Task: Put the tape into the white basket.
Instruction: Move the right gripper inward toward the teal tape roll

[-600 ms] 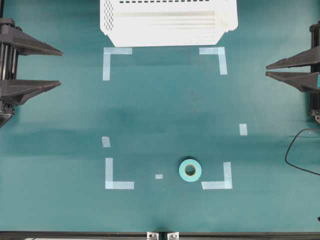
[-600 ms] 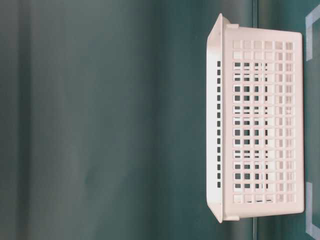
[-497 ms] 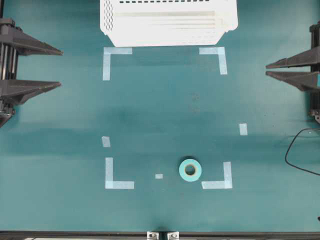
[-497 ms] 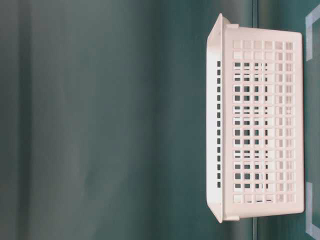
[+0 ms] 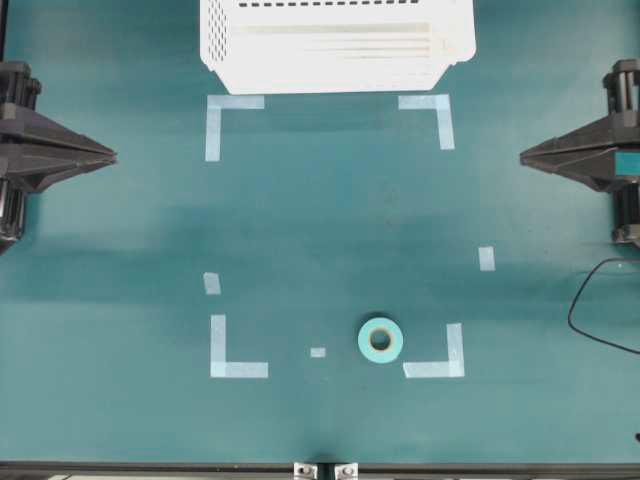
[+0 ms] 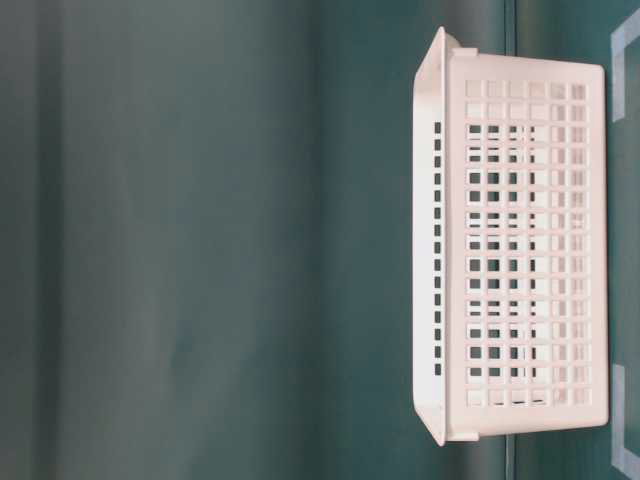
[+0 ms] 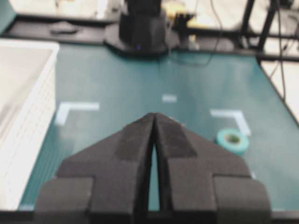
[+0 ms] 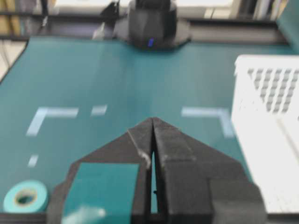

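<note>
We find the white basket (image 5: 337,45) at the table's far edge, well apart from both grippers. The left gripper (image 5: 112,157) and right gripper (image 5: 524,157) sit at opposite table edges, each clenched with jaws together, grasping nothing. The tape (image 5: 380,340) lies flat on the table, well apart from both, nearer the right gripper.

The left hand (image 5: 112,157) and the right hand (image 5: 524,157) face each other from opposite edges of the surface (image 5: 330,230), well apart. The tape (image 5: 380,340) lies on the surface between them, nearer the right hand. The white basket (image 5: 335,45) stands beyond both hands, opposite the tape.
</note>
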